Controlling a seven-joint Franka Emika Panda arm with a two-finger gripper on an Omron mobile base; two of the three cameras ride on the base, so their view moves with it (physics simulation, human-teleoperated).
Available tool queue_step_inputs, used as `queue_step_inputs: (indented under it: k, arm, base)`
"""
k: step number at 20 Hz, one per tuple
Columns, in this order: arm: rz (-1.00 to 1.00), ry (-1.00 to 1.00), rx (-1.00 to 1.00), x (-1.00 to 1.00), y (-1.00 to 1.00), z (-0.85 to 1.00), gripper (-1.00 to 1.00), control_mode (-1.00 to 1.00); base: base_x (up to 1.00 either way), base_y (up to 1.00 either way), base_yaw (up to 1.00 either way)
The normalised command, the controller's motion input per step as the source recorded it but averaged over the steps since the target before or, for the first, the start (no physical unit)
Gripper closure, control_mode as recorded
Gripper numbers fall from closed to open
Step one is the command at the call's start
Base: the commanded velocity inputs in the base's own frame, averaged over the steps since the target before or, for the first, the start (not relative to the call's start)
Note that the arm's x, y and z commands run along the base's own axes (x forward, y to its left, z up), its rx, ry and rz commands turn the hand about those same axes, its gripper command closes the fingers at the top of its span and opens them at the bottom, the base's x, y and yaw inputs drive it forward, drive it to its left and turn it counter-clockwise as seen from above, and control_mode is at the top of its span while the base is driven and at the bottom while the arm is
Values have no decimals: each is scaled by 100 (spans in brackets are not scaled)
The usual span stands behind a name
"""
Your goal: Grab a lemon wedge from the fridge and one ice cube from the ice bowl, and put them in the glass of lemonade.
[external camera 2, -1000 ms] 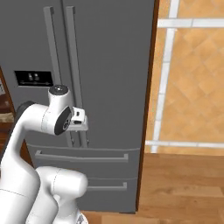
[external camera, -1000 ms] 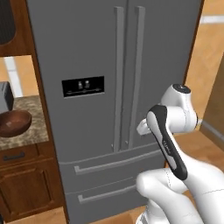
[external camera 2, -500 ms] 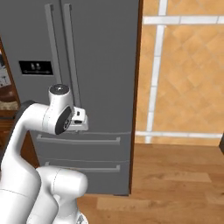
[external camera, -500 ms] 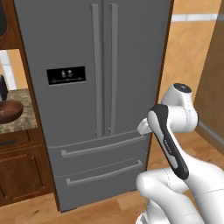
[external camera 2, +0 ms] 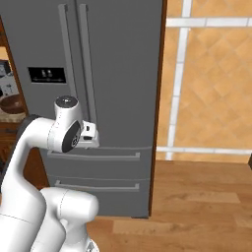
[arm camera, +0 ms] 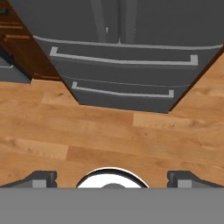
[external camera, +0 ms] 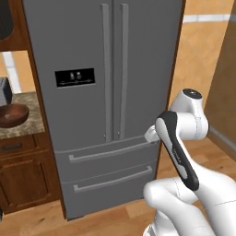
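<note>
The fridge (arm camera: 131,26), seen from above and in front, with both doors closed and the lower ends of its two long vertical handles (arm camera: 111,19) meeting at the top edge. Two drawer fronts, each with a horizontal bar handle, sit below. Wooden floor (arm camera: 109,131) spans the foreground; dark wood cabinet (arm camera: 22,43) at left. The claw (arm camera: 113,178) stands wide apart, holding nothing.

The fridge (external camera: 103,101) stands tall and grey, both doors and both drawers closed (black dispenser panel on its left door). The dark reddish-brown ice bowl (external camera: 11,115) sits upright on the counter (external camera: 27,129) beside it.
</note>
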Motion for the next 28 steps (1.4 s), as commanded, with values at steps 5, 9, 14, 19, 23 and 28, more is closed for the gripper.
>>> queue_step_inputs:
  k: [5,9,14,19,23,28]
  arm:
    - [0,0,0,0,0,0,-100,100]
    - [0,0,0,0,0,0,-100,100]
    - [0,0,0,0,0,0,-100,100]
    - [0,0,0,0,0,0,-100,100]
    - [0,0,0,0,0,0,-100,100]
    - [-2,-24,4,-19,7,36,-100,-100]
  base:
    - [-20,23,0]
    - [-26,1,1]
    - [0,0,11]
    - [-16,0,12]
    - [-16,0,3]
    - [-5,0,0]
